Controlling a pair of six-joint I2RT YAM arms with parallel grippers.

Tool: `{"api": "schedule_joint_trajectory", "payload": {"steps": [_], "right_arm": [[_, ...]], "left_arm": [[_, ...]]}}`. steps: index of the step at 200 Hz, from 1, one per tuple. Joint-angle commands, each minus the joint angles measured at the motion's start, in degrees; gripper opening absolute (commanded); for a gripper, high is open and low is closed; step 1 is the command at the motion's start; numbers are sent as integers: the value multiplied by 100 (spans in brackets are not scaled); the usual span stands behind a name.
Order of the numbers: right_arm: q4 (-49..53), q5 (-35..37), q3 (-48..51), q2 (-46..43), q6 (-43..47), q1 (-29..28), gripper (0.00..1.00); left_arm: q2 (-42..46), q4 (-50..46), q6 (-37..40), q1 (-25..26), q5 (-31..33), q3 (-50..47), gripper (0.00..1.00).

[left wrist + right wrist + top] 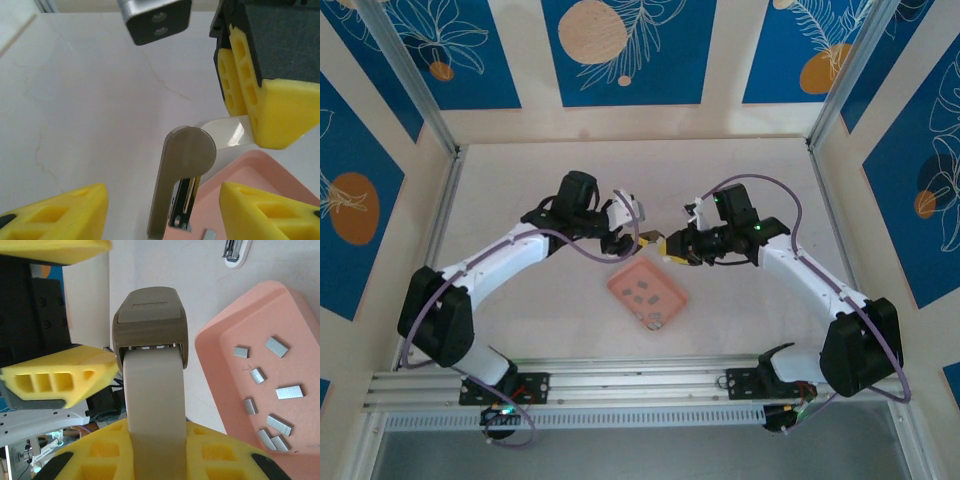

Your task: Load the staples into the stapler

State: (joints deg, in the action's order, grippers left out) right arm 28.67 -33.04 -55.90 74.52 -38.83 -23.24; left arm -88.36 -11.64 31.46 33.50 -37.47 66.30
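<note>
My right gripper [155, 445] is shut on the beige stapler [150, 330] and holds it in the air above the table, just beyond the pink tray [220, 365]. The stapler's far end [185, 170] stands between the yellow fingers of my left gripper [162, 200], which is open with a gap on each side. From above, the left gripper [638, 238] and the right gripper [670, 248] meet over the tray's far corner [620, 283]. Several small grey staples [289, 392] lie loose in the tray, and one staple [210, 233] shows by my left finger.
A small pinkish-white capsule-like piece [237, 252] with metal inside lies on the table beyond the tray. The pale tabletop [520, 190] is framed by aluminium rails [620, 385] at the near edge and posts at the back corners.
</note>
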Motion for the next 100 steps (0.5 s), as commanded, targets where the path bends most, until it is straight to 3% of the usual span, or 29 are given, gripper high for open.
{"api": "schedule_joint_trajectory", "payload": {"steps": [1, 36, 100], "right_arm": [[-75, -247, -209, 25, 138, -48, 0], [-63, -360, -280, 106, 222, -65, 0], [81, -405, -454, 203, 391, -70, 0]], "left_arm": [[-157, -363, 328, 94, -293, 288, 60], [-351, -467, 445, 184, -314, 448, 56], [-402, -437, 494, 288, -181, 485, 35]]}}
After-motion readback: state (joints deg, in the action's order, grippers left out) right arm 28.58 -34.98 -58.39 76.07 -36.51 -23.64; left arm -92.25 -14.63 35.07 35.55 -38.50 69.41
